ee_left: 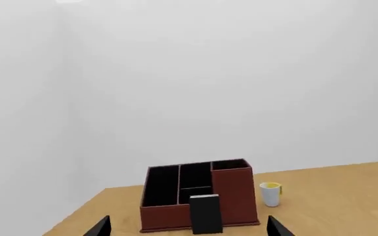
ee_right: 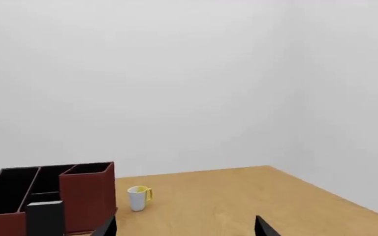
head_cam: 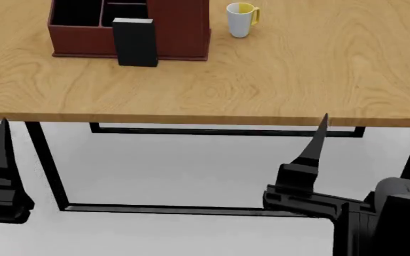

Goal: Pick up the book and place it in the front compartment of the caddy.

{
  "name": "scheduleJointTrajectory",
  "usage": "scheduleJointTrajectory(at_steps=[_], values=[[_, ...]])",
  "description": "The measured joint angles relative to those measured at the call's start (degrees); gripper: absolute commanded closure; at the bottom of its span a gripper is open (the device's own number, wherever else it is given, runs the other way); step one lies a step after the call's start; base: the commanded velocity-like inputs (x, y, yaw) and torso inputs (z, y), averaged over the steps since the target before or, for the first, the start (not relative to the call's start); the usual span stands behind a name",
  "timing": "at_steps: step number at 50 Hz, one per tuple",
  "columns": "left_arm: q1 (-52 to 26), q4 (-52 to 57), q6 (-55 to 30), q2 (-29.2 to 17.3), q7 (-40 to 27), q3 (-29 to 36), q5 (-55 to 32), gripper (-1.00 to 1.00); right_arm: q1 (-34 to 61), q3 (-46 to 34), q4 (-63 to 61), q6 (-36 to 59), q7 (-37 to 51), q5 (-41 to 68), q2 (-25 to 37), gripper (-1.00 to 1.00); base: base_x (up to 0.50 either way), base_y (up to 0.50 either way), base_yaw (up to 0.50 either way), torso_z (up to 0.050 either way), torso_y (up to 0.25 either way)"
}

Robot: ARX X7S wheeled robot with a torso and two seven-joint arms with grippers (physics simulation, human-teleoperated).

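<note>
Book (head_cam: 135, 41) upright against caddy (head_cam: 176, 29) front wall; likely stiff, light; pinch across covers. Left gripper (ee_left: 187, 227) and right gripper (ee_right: 183, 227) spread wide, empty.

- Head view looks forward and down over the table (head_cam: 262, 80) edge — caddy (head_cam: 180, 32) far.
- Left wrist view sits low, facing the caddy (ee_left: 232, 196) head-on.
- Right wrist view, equally low, shares caddy (ee_right: 87, 196) and mug (ee_right: 136, 197).

Bright, even, diffuse sim lighting; sharp renders, v. faint shadows, no glare/blur.
</note>
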Motion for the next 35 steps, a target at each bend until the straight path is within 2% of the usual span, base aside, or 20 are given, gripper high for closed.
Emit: scheduleJointTrajectory(at_steps=[3, 6, 11, 16, 20, 25, 35], values=[[-4.5, 2.3, 0.8, -8.0, -11.8, 3.5, -10.8, -1.0, 1.9, 0.5, -2.5, 1.7, 7.8, 8.8, 5.0, -1.0, 0.0, 0.0, 0.0, 0.0, 0.0], [-9.4, 4.1, 4.4, -16.4, -23.1, 9.7, -19.4, -1.0, 3.7, -0.1, -4.4, 1.6, 16.2, 17.7, 10.7, -1.0, 0.0, 0.0, 0.0, 0.0, 0.0], [-19.5, 6.1, 13.6, -28.9, -38.7, 25.2, -28.3, -1.0, 6.7, -3.8, -6.5, -1.7, 29.0, 29.5, 20.3, -1.0, 0.0, 0.0, 0.0, 0.0, 0.0], [-30.2, 7.3, 21.9, -37.7, -49.8, 41.3, -33.1, -1.0, 9.2, -8.7, -7.8, -5.9, 38.8, 37.5, 28.2, -1.0, 0.0, 0.0, 0.0, 0.0, 0.0], [-37.6, 7.9, 26.8, -42.1, -56.0, 51.9, -35.6, -1.0, 10.6, -11.7, -8.4, -8.7, 44.2, 41.6, 32.6, -1.0, 0.15, 0.0, 0.0, 0.0, 0.0], [-44.6, 8.3, 31.2, -45.7, -61.1, 61.8, -37.4, -1.0, 12.4, -14.9, -8.8, -11.6, 48.9, 45.1, 36.5, -1.0, 0.26, 0.0, 0.0, 0.0, 0.0], [-52.0, 8.4, 36.7, -49.6, -66.1, 72.9, -38.7, -1.0, 14.8, -20.0, -9.1, -15.1, 53.6, 47.9, 40.3, -1.0, 0.28, 0.0, 0.0, 0.0, 0.0]])
